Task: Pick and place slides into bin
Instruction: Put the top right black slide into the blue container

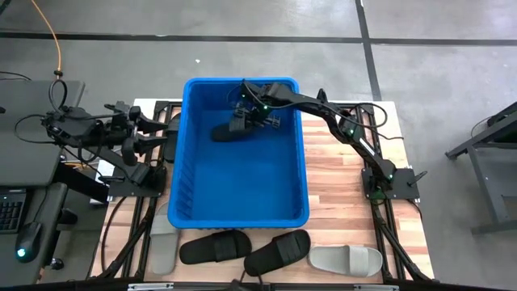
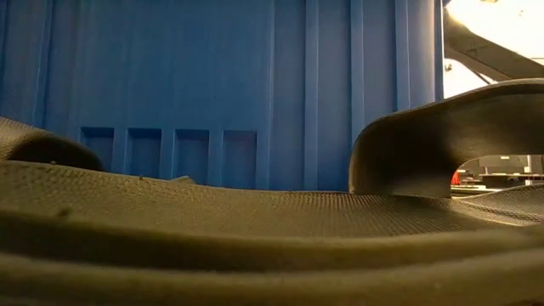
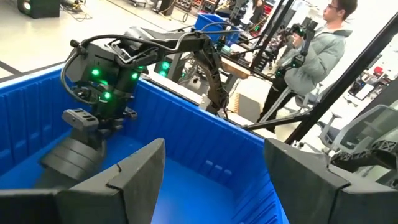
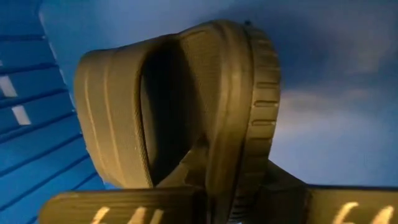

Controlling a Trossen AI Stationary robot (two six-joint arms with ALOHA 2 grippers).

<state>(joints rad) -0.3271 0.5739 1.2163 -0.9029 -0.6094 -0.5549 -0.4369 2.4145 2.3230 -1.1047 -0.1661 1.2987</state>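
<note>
- Over the deep bright blue plastic bin (image 1: 242, 202), the right gripper (image 1: 242, 121) apparently grips a black rubber slide (image 1: 230, 132).
- Left gripper (image 1: 153, 133) waits beside the bin, fingers spread wide.

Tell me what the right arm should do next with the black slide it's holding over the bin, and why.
Probably open fully and let go. The right gripper has the black slide pinched over the far part of the blue bin, well inside its walls, so it should drop in cleanly. Five slides are still waiting on the table.
</note>
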